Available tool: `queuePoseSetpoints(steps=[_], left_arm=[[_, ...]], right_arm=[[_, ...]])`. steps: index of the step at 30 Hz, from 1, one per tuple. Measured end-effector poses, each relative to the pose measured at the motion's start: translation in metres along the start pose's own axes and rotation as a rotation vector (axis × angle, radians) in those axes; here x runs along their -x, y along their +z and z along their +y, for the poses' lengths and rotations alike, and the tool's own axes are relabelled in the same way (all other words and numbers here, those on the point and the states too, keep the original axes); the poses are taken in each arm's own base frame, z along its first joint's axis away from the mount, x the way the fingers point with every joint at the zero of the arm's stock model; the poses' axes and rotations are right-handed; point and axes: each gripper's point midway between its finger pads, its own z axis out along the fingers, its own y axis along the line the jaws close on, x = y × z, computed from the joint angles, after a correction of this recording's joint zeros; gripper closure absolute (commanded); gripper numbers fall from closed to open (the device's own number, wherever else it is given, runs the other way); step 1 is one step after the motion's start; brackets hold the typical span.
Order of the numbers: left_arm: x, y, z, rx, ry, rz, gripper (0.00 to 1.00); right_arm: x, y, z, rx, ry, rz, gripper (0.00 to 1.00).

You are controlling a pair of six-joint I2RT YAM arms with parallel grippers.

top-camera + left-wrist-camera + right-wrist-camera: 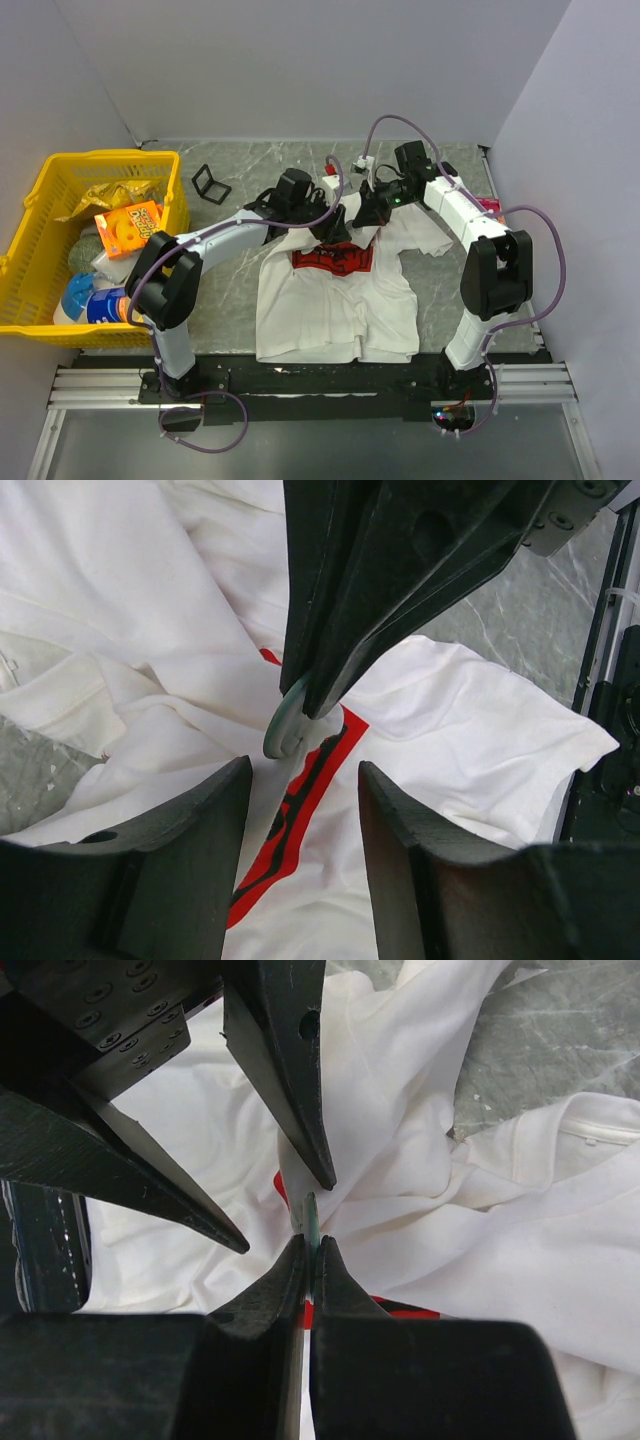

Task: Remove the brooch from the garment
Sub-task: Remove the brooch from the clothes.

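Tightly pinched, the right gripper has its fingers closed on the brooch, a thin grey-green disc standing on edge just above their tips at the centre of the right wrist view. The left gripper is spread partway and holds nothing. In its own view the brooch sits just above the gap between its fingers, left of centre. Beneath both lies the bunched white T-shirt, its red print showing between the left fingers. Grey marbled table shows at upper right.
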Motion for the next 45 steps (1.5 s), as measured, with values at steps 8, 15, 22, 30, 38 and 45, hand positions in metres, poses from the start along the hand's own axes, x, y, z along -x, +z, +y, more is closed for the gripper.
queuePoseSetpoints(steps=[8, 15, 22, 30, 38, 45], left_arm=[[0.011, 0.002, -0.005, -0.005, 0.001, -0.016, 0.49], [0.014, 0.006, -0.009, 0.001, 0.007, -0.012, 0.53], [0.012, 0.009, -0.009, 0.007, 0.009, -0.006, 0.55], [0.011, 0.009, -0.005, 0.031, 0.015, -0.006, 0.67], [0.011, 0.009, -0.004, 0.039, 0.027, -0.003, 0.75], [0.010, 0.010, -0.004, 0.041, 0.034, -0.002, 0.75]], right_arm=[[0.000, 0.000, 0.001, 0.007, 0.001, -0.002, 1.00], [-0.001, -0.001, 0.003, 0.015, 0.008, 0.001, 1.00], [-0.002, -0.001, 0.004, 0.017, 0.009, 0.002, 1.00], [-0.002, -0.001, 0.008, 0.035, 0.002, -0.002, 1.00], [-0.002, -0.001, 0.008, 0.042, -0.013, -0.002, 1.00], [-0.002, -0.002, 0.008, 0.042, -0.020, -0.002, 1.00]])
